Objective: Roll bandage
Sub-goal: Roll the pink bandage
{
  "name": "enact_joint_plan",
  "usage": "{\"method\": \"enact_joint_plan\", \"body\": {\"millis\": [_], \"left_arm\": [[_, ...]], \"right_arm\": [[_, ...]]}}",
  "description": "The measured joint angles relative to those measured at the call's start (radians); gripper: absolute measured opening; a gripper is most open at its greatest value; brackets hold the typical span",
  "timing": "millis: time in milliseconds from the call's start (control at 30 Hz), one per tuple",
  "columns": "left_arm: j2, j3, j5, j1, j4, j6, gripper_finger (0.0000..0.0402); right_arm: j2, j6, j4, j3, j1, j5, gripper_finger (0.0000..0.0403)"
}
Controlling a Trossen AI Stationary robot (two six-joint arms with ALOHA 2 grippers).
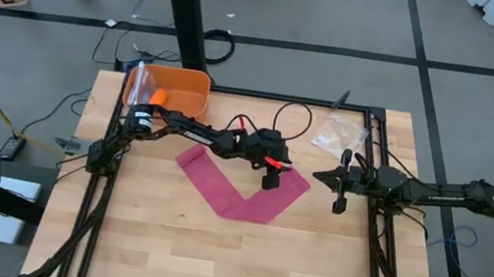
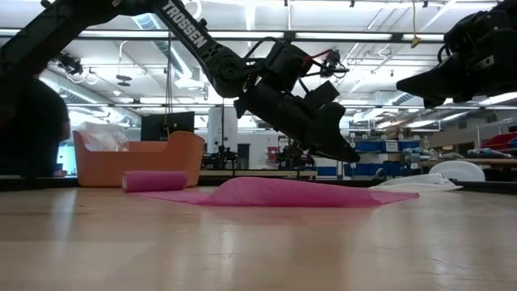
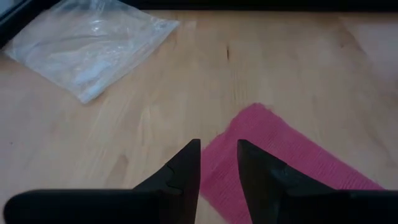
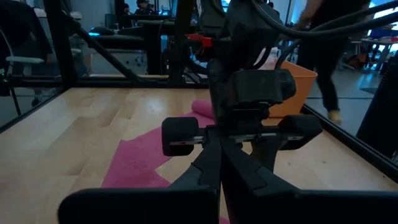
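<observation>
Low view shows the pink bandage (image 2: 275, 192) lying flat on the table (image 2: 258, 242). Left gripper (image 3: 219, 163) hangs above one end, fingers apart, empty. Right gripper (image 1: 342, 185) waits nearby, fingers closed, empty.

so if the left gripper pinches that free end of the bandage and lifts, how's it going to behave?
Probably floppy: the bandage lies flat in a V with a soft hump in the low view, so it should drape and trail. Likely light; it's thin fabric. The rolled end looks apt to roll or unwind if tugged. The left gripper hovers open over the free end.
</observation>
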Motion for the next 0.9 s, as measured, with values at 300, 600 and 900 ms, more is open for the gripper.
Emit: {"method": "enact_joint_plan", "body": {"millis": [300,600,900], "left_arm": [[0.0,0.0,-0.002,0.02,-0.028,-0.035,0.0113],[0.048,0.002,0.074,0.054,-0.026,-0.008,0.0113],[0.095,0.006,0.099,0.059,0.038,-0.053,0.0113]], "right_arm": [[0.0,0.0,0.0,0.0,0.0,0.0,0.0007],[0.0,0.0,0.0,0.0,0.0,0.0,0.0007],[0.004,0.0,0.004,0.002,0.0,0.0,0.0008]]}}
